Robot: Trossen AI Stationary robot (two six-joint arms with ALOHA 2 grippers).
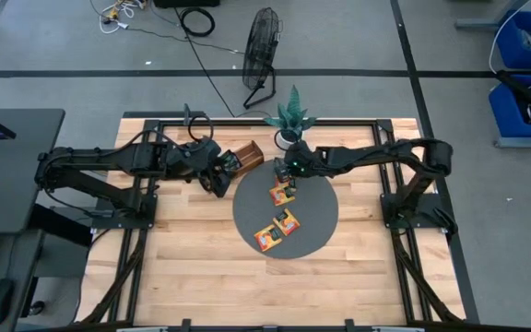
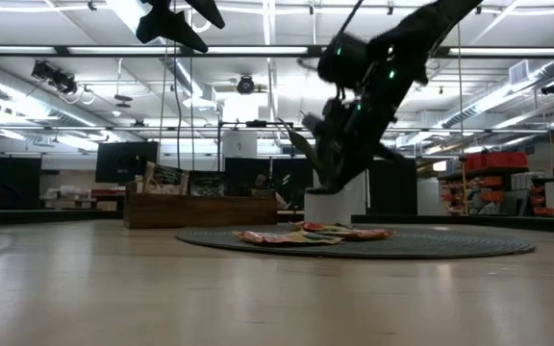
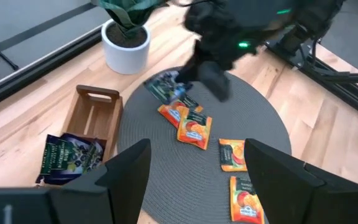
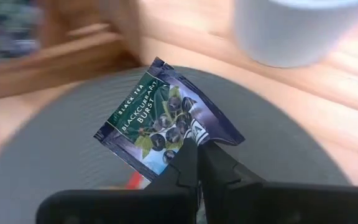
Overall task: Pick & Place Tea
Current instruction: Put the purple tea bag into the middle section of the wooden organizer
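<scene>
Gripping a dark blackcurrant tea sachet (image 4: 166, 118) by its edge, the right hand (image 4: 197, 155) is fully closed, lifting it above the round mat (image 1: 316, 226). Next: carry it to the wooden tray (image 3: 95, 115). The left hand (image 3: 194, 168) waits partly open, empty, beside the tray.

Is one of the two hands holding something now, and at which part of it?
The right hand is shut on a dark blue blackcurrant tea sachet, pinching its lower edge near a corner. The left hand is open and holds nothing.
</scene>
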